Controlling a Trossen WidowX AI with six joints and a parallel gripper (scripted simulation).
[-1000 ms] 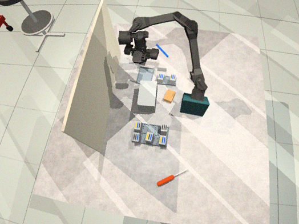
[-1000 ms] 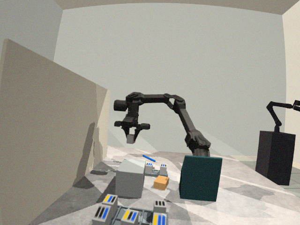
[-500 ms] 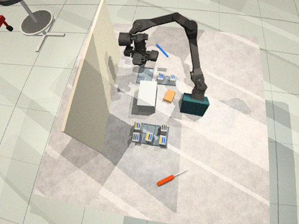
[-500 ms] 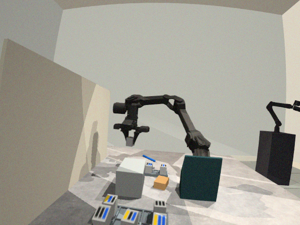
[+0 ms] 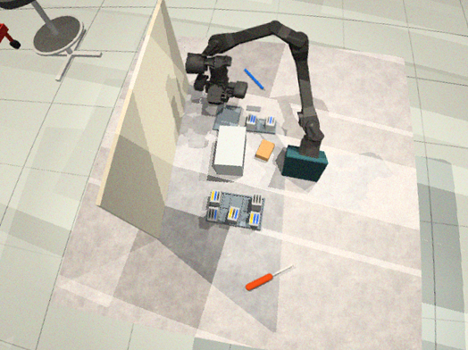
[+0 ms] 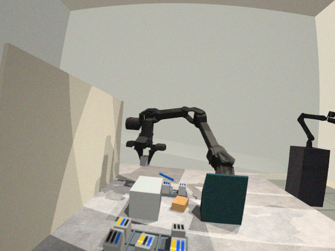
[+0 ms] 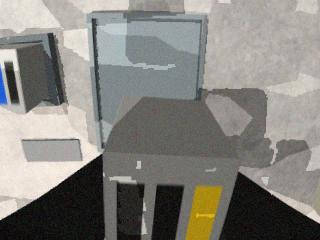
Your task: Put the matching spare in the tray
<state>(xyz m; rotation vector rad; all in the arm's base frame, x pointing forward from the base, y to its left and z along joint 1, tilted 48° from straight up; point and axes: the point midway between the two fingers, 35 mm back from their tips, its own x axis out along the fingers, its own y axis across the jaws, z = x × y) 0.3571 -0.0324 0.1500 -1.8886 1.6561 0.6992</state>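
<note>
My gripper [image 5: 217,96] [image 6: 144,159] is shut on a grey block [image 6: 144,161] [image 7: 170,167], held above the table. In the wrist view its striped face shows two black bars and one yellow bar. The shallow grey-blue tray [image 5: 227,117] [image 7: 150,85] lies just beyond the block in the wrist view; the block covers its near part. A small holder [image 5: 262,127] beside the tray carries two striped units. A larger rack [image 5: 231,200] carries several striped units with yellow, blue and black bars. No printed code on a unit's back is readable.
A white box [image 5: 230,145] [image 6: 146,198] stands between tray and rack. A tan panel [image 5: 143,137] [image 6: 35,135] rises on the left. An orange block [image 5: 264,151] [image 6: 179,203], a teal box [image 5: 303,167] [image 6: 224,200], a blue stick [image 5: 253,78] and a screwdriver [image 5: 259,282] are around.
</note>
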